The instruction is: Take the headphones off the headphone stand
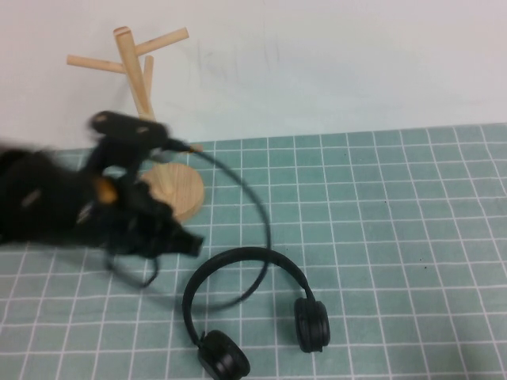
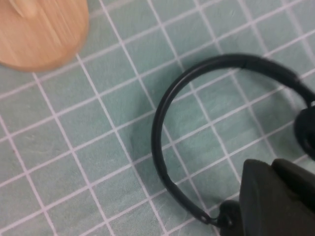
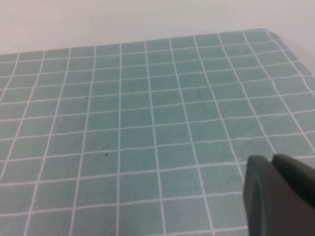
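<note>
The black headphones [image 1: 312, 323] lie flat on the green mat at the front centre, off the stand. Both ear cups point toward the front edge. The light wooden headphone stand [image 1: 135, 75] stands upright at the back left with bare pegs. Its disc base [image 2: 39, 34] shows in the left wrist view. My left gripper [image 1: 188, 242] is blurred and sits just left of the headband [image 2: 156, 129], between the stand's base and the headphones. It is shut and empty [image 2: 271, 166]. My right gripper [image 3: 270, 160] is shut and empty over bare mat, out of the high view.
A green gridded mat [image 1: 396, 237] covers the table up to a white wall at the back. The left arm's black cable [image 1: 258, 204] loops from the wrist down beside the headband. The mat's far edge [image 3: 147, 39] shows in the right wrist view.
</note>
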### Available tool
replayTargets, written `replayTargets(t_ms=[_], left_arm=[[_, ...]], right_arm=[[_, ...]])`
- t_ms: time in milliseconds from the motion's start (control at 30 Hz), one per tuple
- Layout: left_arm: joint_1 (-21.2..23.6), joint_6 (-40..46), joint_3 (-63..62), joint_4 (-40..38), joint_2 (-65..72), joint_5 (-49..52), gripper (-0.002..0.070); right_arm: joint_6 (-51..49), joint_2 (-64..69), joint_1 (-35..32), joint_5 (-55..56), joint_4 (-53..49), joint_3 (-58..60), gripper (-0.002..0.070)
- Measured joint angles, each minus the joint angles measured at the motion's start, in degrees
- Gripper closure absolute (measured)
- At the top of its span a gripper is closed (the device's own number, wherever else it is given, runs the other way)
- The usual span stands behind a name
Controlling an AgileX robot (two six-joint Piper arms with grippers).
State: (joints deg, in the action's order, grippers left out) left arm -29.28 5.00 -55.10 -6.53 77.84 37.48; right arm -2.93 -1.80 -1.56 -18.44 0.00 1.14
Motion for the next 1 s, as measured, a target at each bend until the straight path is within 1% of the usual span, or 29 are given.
replayTargets(t_ms=[167, 267, 433, 567, 667, 767, 933, 1000], left_arm=[[0.00, -0.07, 8.93, -0.24, -12.11, -4.41, 0.0674], [0.00, -0.16, 11.65, -0.24, -16.03, -3.66, 0.0674], [0.00, -0.16, 12.18, 0.03, -17.64, -0.01, 0.0674], [0.00, -0.16, 12.88, 1.72, -17.64, -0.62, 0.0674], [0.00, -0.16, 14.66, 2.43, -17.97, -4.94, 0.0674], [0.00, 0.44, 18.62, 2.95, -21.14, -12.71, 0.0674], [0.11, 1.19, 29.64, 5.55, -31.92, -27.29, 0.0674], [1.30, 1.19, 33.77, 6.09, -37.17, -31.78, 0.0674]], right_arm=[[0.00, 0.00, 0.00, 0.00, 0.00, 0.00, 0.0685], [0.00, 0.00, 0.00, 0.00, 0.00, 0.00, 0.0685], [0.00, 0.00, 0.00, 0.00, 0.00, 0.00, 0.0685], [0.00, 0.00, 0.00, 0.00, 0.00, 0.00, 0.0684], [0.00, 0.00, 0.00, 0.00, 0.00, 0.00, 0.0684], [0.00, 0.00, 0.00, 0.00, 0.00, 0.00, 0.0684], [0.00, 0.00, 0.00, 0.00, 0.00, 0.00, 0.0685], [0.00, 0.00, 0.00, 0.00, 0.00, 0.00, 0.0684]])
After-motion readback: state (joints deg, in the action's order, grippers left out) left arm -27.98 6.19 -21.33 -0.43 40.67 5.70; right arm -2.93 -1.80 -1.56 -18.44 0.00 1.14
